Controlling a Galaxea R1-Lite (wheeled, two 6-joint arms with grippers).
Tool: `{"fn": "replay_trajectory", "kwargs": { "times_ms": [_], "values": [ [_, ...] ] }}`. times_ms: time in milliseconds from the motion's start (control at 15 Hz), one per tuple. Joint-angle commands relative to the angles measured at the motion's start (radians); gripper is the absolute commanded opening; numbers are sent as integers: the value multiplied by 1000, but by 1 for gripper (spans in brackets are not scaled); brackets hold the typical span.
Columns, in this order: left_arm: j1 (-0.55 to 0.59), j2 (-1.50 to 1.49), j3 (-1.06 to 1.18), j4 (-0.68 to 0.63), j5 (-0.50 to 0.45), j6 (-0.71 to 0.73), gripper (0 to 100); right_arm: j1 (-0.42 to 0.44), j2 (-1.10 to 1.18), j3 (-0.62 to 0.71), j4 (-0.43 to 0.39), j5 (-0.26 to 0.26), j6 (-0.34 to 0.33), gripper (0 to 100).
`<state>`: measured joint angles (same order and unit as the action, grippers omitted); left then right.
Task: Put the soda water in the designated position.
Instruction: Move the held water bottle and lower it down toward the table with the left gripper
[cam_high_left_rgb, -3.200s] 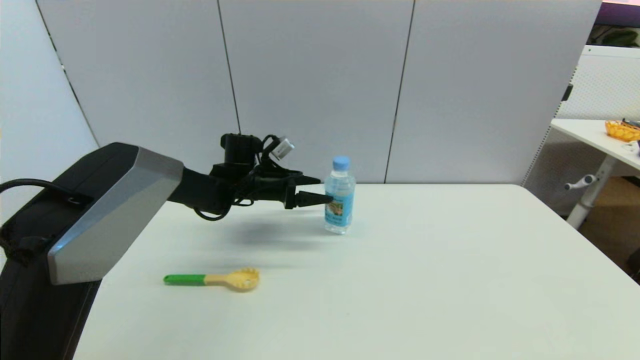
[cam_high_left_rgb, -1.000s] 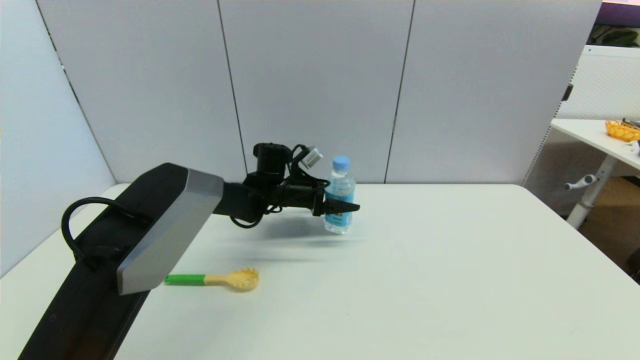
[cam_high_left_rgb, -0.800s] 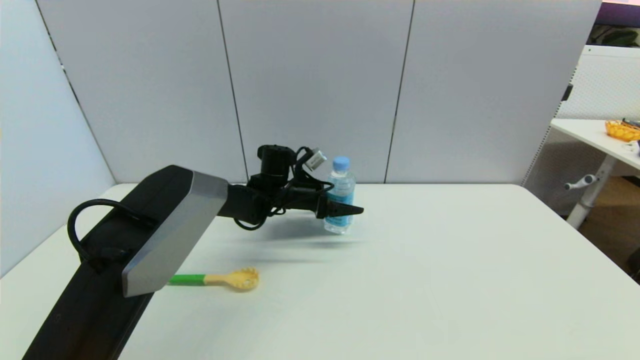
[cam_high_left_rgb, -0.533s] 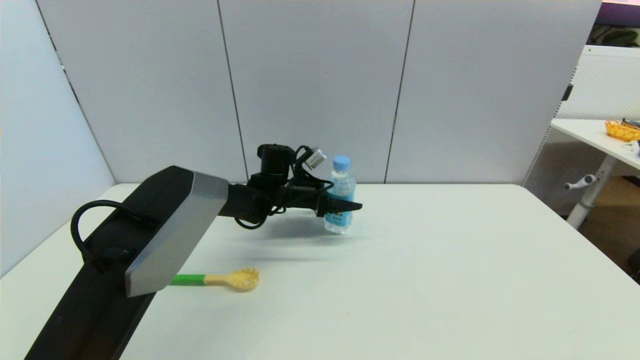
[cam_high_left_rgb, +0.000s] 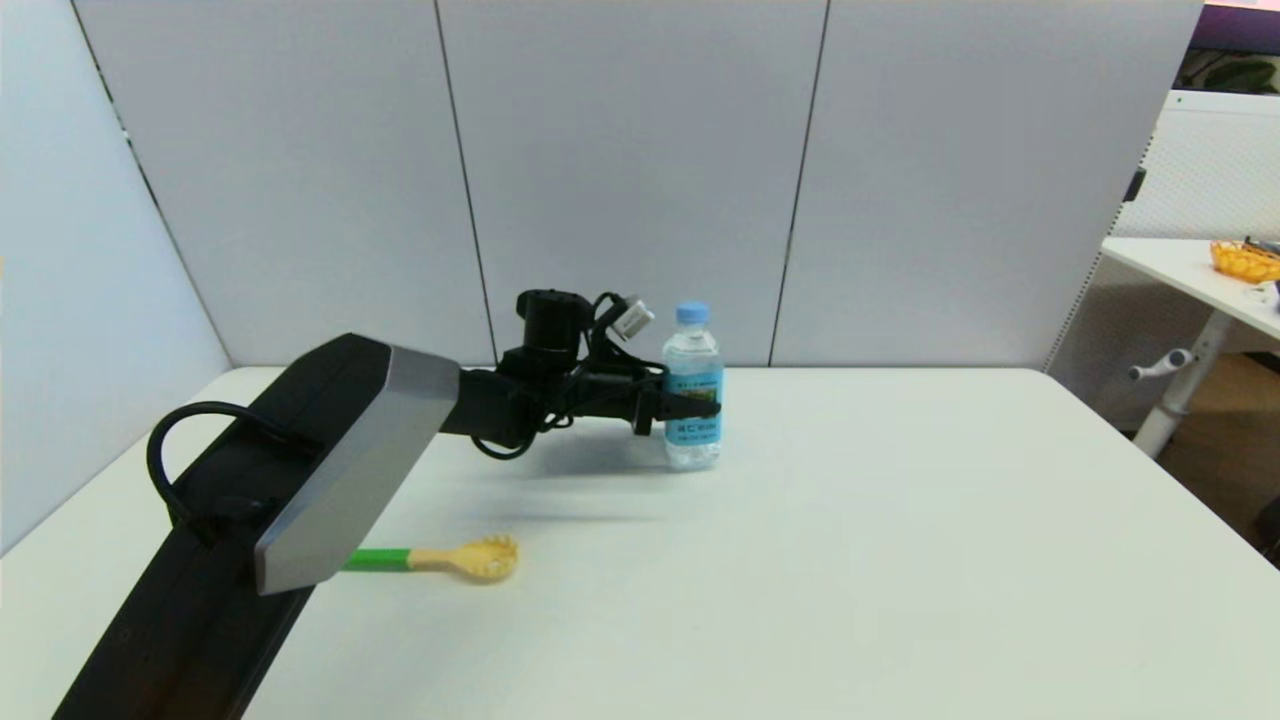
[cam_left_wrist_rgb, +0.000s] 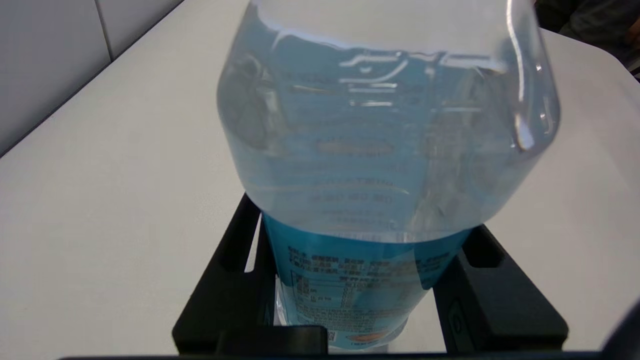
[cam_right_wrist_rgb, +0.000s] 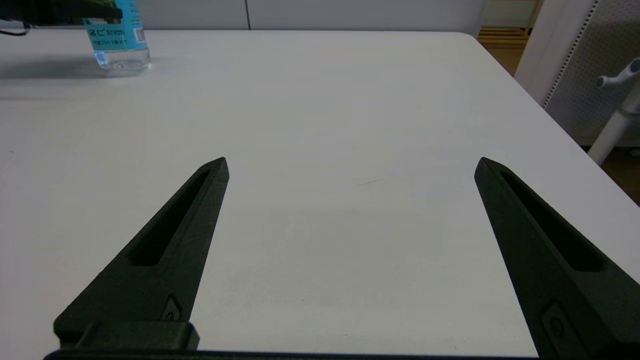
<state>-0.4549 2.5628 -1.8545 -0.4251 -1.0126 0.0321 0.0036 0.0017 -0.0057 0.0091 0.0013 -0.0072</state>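
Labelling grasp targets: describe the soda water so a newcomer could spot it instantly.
On the white table, look toward the far edge by the grey wall panels, where the left gripper reaches in. Its jaws are shut on the soda water, a small upright clear bottle. Its light blue cap and blue label distinguish it from the flat-lying, green-handled yellow pasta spoon.

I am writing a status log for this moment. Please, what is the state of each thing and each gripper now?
Small clear plastic soda water bottle with light blue cap: upright, capped, gripped at its blue label.
Left gripper: shut on the bottle.
Right gripper: open, holding nothing, above the white table.
Green-handled yellow pasta spoon: lying flat, untouched.
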Motion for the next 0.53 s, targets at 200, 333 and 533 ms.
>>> {"fn": "replay_trajectory", "kwargs": {
  "times_ms": [200, 333, 533],
  "values": [
    [7, -122, 29, 11, 45, 5, 0, 1, 1, 0, 0, 0, 0, 100],
    [19, -222, 89, 19, 95, 3, 0, -1, 1, 0, 0, 0, 0, 100],
    [64, -392, 218, 19, 103, 8, 0, 1, 1, 0, 0, 0, 0, 100]
  ]
}}
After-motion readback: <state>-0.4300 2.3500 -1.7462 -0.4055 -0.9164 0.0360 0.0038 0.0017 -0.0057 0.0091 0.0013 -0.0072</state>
